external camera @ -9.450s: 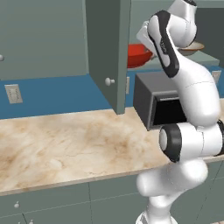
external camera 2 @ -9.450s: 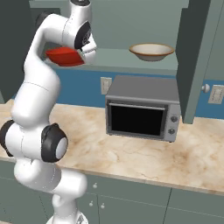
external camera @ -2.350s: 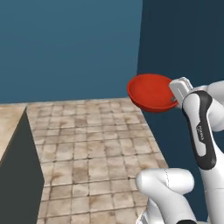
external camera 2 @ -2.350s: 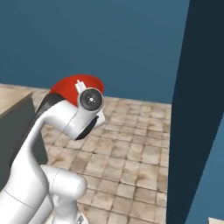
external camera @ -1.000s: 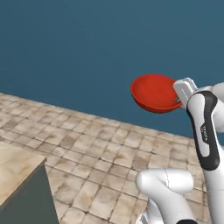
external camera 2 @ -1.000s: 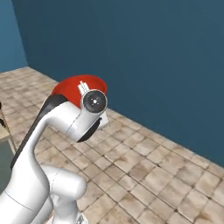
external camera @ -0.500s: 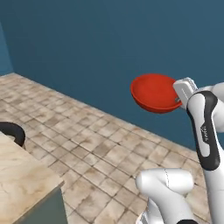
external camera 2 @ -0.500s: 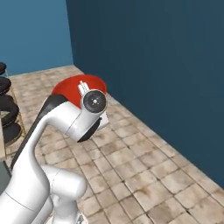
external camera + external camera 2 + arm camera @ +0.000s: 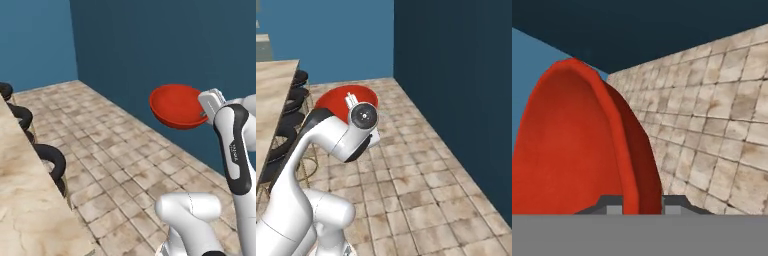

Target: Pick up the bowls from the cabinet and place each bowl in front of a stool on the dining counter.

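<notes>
Above the tiled floor, hand (image 9: 643,202) pinches red bowl (image 9: 176,105) rim in transit; next, reach counter (image 9: 27,200), place before a stool (image 9: 51,159).

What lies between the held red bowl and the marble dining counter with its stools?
Bare tiled floor in the left base view, between the red bowl in the gripper and the stools lining the counter.

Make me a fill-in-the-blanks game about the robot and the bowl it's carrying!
1. The glossy round bowl in the gripper is coloured ____.
2. The gripper's fingers pinch the bowl by its ____.
3. The round black cushioned stools stand beside the beige marble ____.
4. The floor is covered in brownish square ____.

Missing words: red; rim; counter; tiles
</notes>
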{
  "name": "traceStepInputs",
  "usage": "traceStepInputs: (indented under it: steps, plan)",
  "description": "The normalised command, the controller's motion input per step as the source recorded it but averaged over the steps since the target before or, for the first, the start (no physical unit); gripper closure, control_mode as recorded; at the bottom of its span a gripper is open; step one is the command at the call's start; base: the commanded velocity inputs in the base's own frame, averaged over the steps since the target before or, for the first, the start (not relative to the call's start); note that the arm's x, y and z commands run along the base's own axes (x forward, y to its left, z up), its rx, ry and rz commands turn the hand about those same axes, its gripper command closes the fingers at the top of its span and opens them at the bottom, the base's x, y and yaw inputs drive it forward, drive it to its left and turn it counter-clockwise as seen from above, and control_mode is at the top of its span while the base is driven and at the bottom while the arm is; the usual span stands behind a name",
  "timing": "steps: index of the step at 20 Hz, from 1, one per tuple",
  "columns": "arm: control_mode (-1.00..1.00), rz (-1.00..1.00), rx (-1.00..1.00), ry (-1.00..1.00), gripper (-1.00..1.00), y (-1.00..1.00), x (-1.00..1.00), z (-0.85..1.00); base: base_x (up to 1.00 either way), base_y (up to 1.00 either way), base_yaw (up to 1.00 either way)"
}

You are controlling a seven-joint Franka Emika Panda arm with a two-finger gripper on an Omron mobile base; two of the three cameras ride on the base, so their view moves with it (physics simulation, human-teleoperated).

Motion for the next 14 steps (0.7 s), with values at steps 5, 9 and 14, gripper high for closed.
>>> traceStepInputs:
  steps: [5, 9, 14]
  plan:
    - [1.00, 0.00, 0.00, 0.00, 1.00, 0.00, 0.00, 0.00, 1.00, -0.14, 0.48]
    - [1.00, 0.00, 0.00, 0.00, 1.00, 0.00, 0.00, 0.00, 1.00, -0.24, 0.47]
    - [1.00, 0.00, 0.00, 0.00, 1.00, 0.00, 0.00, 0.00, 1.00, -0.36, 0.47]
